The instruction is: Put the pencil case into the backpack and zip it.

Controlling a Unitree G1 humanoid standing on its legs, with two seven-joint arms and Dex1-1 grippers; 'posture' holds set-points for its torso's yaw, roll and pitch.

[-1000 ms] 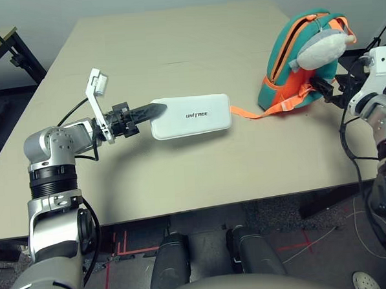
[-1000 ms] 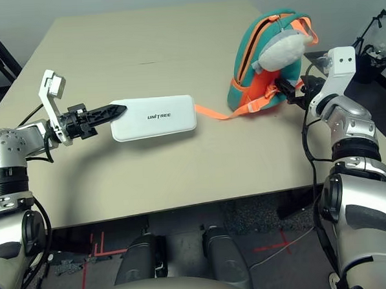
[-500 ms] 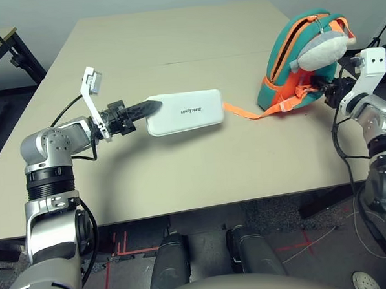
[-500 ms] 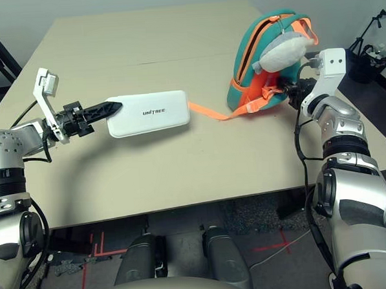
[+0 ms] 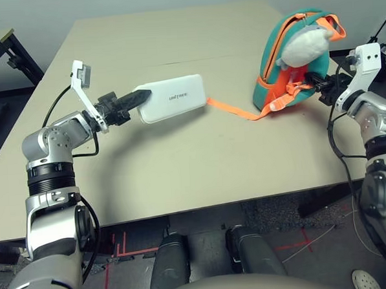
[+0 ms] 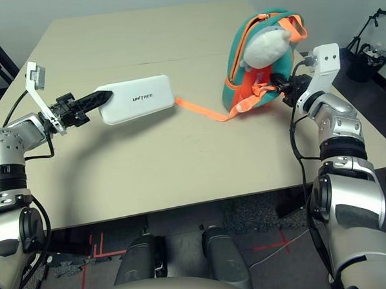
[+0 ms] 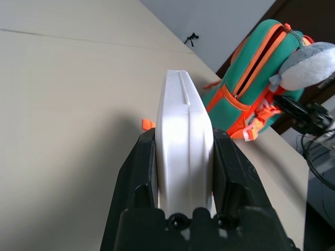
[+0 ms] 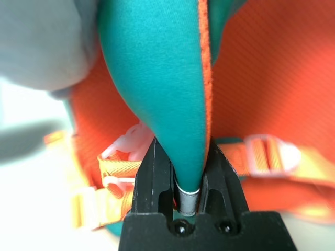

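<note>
Beige table (image 5: 181,158) bears the backpack (image 5: 273,69) upright at its right edge. Right gripper (image 8: 180,196) pinches a teal flap of the backpack. Well left of it, the left gripper (image 7: 183,172) clamps the case (image 5: 171,98) by one end, lifted off the table.

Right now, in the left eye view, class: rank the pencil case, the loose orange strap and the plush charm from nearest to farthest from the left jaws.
1. Pencil case: gripped in the left jaws, above the table.
2. Orange strap: on the table, between case and backpack.
3. Plush charm: far right, on the backpack's front.
</note>
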